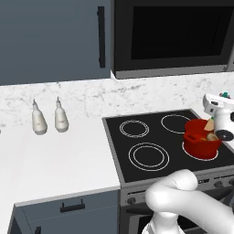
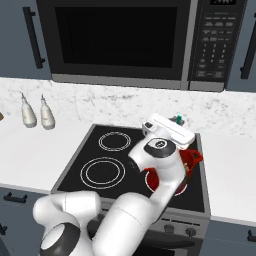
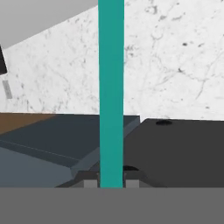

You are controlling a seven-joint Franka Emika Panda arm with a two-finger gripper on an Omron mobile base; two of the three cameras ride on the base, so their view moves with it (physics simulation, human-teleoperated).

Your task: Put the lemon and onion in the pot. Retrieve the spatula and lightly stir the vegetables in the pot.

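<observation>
The red pot (image 1: 200, 145) stands on the front right burner of the stove; the arm covers most of the pot (image 2: 193, 159) in the right base view. My gripper (image 3: 110, 181) is shut on the spatula's teal handle (image 3: 110, 87), which runs straight up between the fingertips (image 3: 89, 182). From the left base, the hand (image 1: 218, 114) hovers over the pot's right rim, with the handle's teal end (image 1: 224, 95) sticking out above it. The pale tan blade (image 1: 209, 124) dips into the pot beside the tan onion (image 1: 213, 136). The lemon is hidden.
Two white bottles (image 1: 39, 119) stand on the counter left of the black stove (image 1: 146, 137), by the marble backsplash. A microwave (image 2: 125, 40) hangs over the stove. White counter (image 2: 230, 170) lies right of the pot.
</observation>
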